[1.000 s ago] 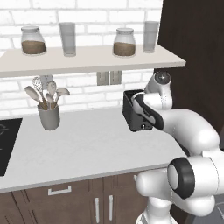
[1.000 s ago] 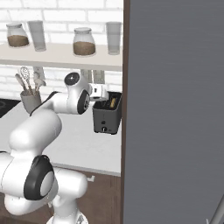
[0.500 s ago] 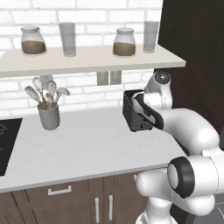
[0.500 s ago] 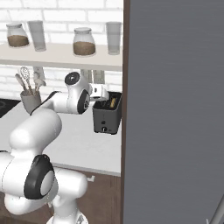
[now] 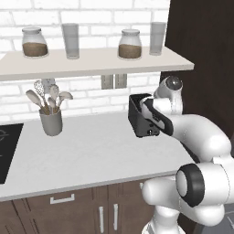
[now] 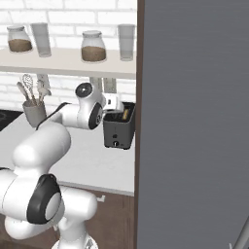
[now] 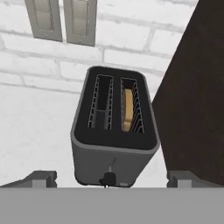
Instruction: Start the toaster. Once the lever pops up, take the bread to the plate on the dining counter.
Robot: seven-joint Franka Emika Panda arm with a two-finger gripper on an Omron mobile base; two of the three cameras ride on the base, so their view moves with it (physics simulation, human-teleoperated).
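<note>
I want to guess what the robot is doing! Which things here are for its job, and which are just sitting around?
For the job: toaster; bread sitting in one of its slots; the open end effector above it.

Just sitting around: utensil cup; two jars and two glasses on the shelf; wall outlets.

The bread (image 7: 127,110) sits mostly hidden inside the toaster (image 7: 114,131) slot.
</note>
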